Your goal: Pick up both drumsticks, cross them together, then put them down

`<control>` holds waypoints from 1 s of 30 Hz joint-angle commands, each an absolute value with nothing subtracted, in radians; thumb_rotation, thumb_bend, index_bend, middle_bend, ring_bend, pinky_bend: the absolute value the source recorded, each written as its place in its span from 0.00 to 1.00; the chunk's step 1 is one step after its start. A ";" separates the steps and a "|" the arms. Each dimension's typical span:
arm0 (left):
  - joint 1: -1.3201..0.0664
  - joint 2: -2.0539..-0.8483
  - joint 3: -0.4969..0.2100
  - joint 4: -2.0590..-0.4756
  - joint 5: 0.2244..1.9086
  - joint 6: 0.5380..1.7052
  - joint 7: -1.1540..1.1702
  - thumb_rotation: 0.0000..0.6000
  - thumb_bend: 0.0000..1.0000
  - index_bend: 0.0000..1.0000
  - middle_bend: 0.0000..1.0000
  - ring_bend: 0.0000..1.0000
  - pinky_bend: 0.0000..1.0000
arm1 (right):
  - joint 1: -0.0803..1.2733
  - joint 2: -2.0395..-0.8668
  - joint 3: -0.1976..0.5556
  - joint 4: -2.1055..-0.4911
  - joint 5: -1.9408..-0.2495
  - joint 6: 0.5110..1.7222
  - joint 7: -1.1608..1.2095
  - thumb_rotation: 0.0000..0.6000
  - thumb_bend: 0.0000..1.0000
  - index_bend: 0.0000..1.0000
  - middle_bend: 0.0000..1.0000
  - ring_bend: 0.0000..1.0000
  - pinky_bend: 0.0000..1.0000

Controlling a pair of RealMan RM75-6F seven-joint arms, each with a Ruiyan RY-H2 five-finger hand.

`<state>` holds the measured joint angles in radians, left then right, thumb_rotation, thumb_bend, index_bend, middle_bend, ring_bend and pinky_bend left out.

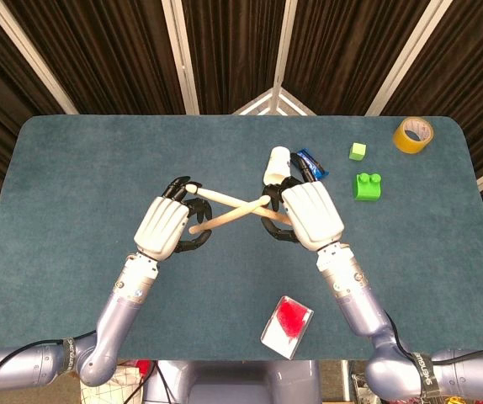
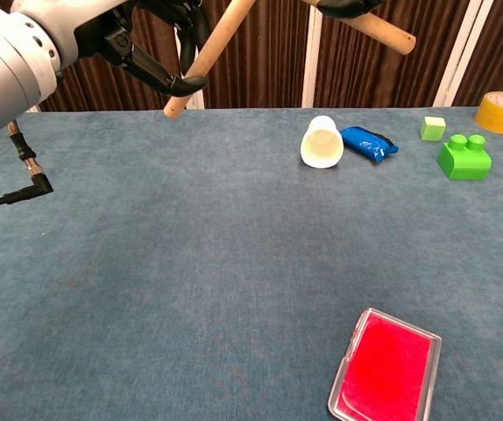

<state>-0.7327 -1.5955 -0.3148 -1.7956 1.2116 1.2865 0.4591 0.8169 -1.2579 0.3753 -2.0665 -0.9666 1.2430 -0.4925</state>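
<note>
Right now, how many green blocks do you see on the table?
2. A small light green cube sits toward the far right of the table, near the tape roll. A larger bright green studded brick lies just in front of it. Nothing suggests more are hidden.

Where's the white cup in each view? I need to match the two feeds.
Head view: white cup lies just above centre, beyond the right robot hand.
Chest view: cup upper middle, its mouth facing the camera.
Shared landmark: blue packet touching its right side.

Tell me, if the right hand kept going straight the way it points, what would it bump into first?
Nothing on the table, not even the white cup lying just beyond the right hand; the hand is raised, so it would pass over it.
</note>
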 commanded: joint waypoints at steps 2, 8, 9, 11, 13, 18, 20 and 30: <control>-0.732 -1.601 -0.316 -1.795 1.203 1.295 0.472 1.00 0.44 0.58 0.59 0.21 0.14 | 0.811 -1.253 0.371 -2.067 -0.974 1.243 -0.479 1.00 0.45 0.73 0.64 0.44 0.01; -0.731 -1.608 -0.316 -1.790 1.196 1.303 0.477 1.00 0.44 0.58 0.59 0.21 0.14 | 0.808 -1.242 0.371 -2.067 -0.989 1.240 -0.459 1.00 0.45 0.73 0.64 0.44 0.01; -0.731 -1.609 -0.317 -1.788 1.195 1.303 0.476 1.00 0.44 0.58 0.59 0.21 0.14 | 0.807 -1.240 0.371 -2.066 -0.990 1.238 -0.456 1.00 0.45 0.73 0.64 0.44 0.01; -0.732 -1.611 -0.318 -1.786 1.196 1.306 0.474 1.00 0.44 0.58 0.59 0.21 0.14 | 0.806 -1.236 0.369 -2.066 -0.994 1.237 -0.450 1.00 0.45 0.73 0.64 0.44 0.01; -0.732 -1.613 -0.318 -1.787 1.195 1.307 0.473 1.00 0.44 0.58 0.59 0.21 0.14 | 0.805 -1.234 0.368 -2.065 -0.995 1.235 -0.447 1.00 0.45 0.73 0.64 0.44 0.01; -0.734 -1.614 -0.324 -1.793 1.197 1.314 0.479 1.00 0.44 0.58 0.59 0.21 0.14 | 0.801 -1.230 0.362 -2.060 -0.998 1.230 -0.436 1.00 0.45 0.73 0.64 0.44 0.01; -0.733 -1.612 -0.327 -1.796 1.193 1.318 0.482 1.00 0.44 0.58 0.59 0.21 0.14 | 0.800 -1.228 0.359 -2.058 -1.001 1.230 -0.433 1.00 0.45 0.73 0.64 0.44 0.01; -0.729 -1.601 -0.325 -1.803 1.170 1.313 0.488 1.00 0.44 0.58 0.59 0.21 0.14 | 0.798 -1.224 0.357 -2.052 -1.002 1.229 -0.424 1.00 0.45 0.73 0.64 0.44 0.01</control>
<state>-0.7298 -1.6021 -0.3254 -1.8029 1.1717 1.3138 0.4887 0.7976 -1.2239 0.3569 -2.0517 -1.0016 1.2292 -0.4243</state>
